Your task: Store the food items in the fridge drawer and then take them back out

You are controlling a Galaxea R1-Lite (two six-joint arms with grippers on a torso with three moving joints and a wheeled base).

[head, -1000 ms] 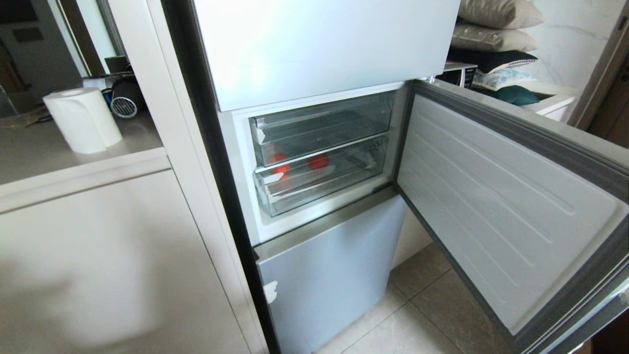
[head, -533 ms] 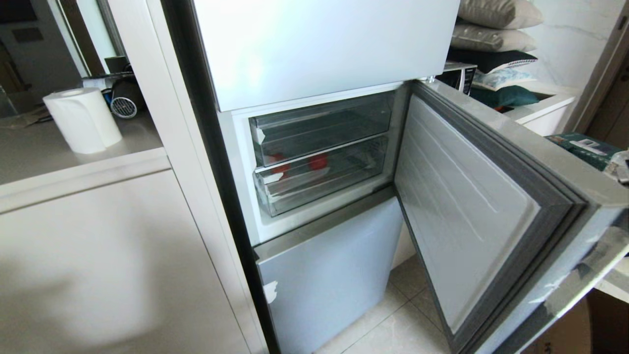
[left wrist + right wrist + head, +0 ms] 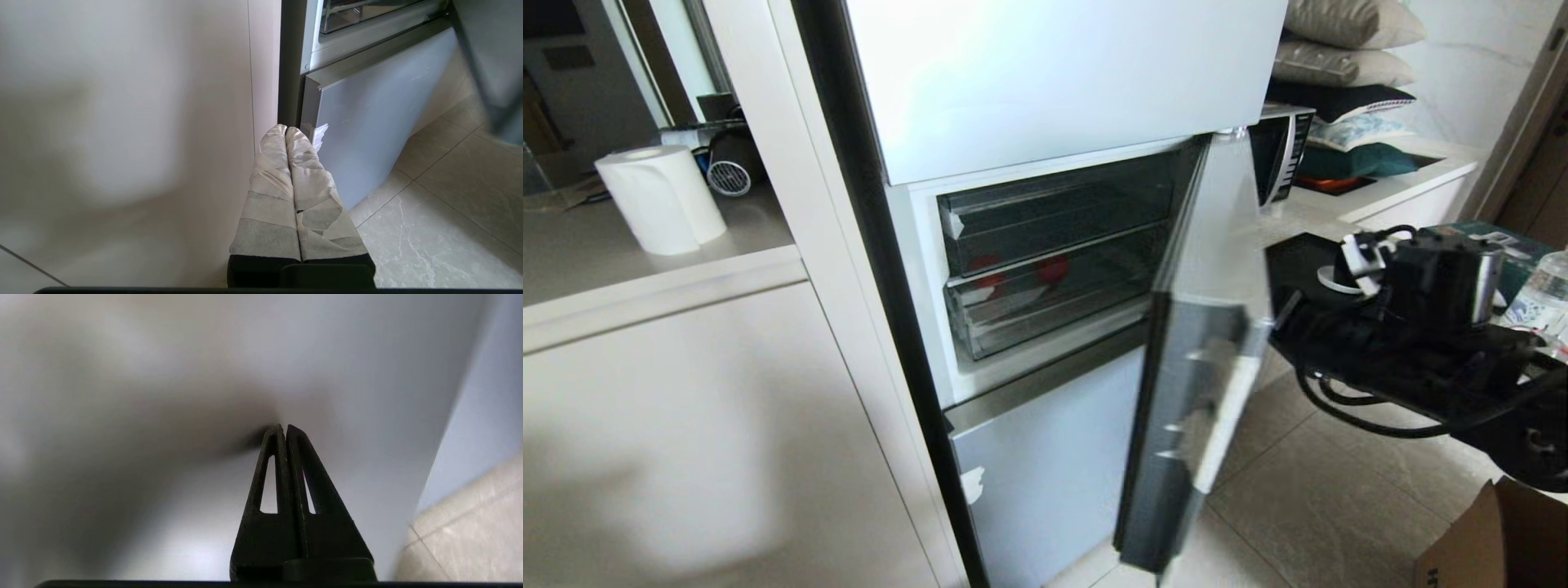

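A: Start at the far left of the head view. What sits there?

B: A white paper roll (image 3: 660, 198) stands on the pale counter (image 3: 621, 253) in the upper left, with a dark round gadget (image 3: 731, 163) just behind it. Below the counter is a plain cream cabinet front (image 3: 711, 441).

A: And the middle?

B: The fridge. Its top panel (image 3: 1054, 73) is shut. Under it, the middle compartment is exposed, holding two clear bins, one above the other. The upper one is the shallower tray (image 3: 1054, 214). The lower one is the fridge drawer (image 3: 1045, 306), pushed in. Two red food items (image 3: 1052, 268) show through the plastic, side by side, left of the compartment's centre. The bottom panel (image 3: 1045, 457) is closed.

A: The door?

B: The middle door (image 3: 1196, 351) stands right of centre, seen almost edge-on and blurred, partly covering the compartment's right side.

A: Where is the right arm?

B: At the right edge, mid-height, the black right arm (image 3: 1421, 343) reaches toward the door's outer face. In the right wrist view the right gripper (image 3: 284, 428) has its fingers pressed together, empty, tips at the glossy pale surface; whether they touch it I cannot tell.

A: The left one?

B: The left gripper (image 3: 285, 130), taped white, appears only in its wrist view, fingers together, holding nothing, pointing at the seam between cabinet and fridge.
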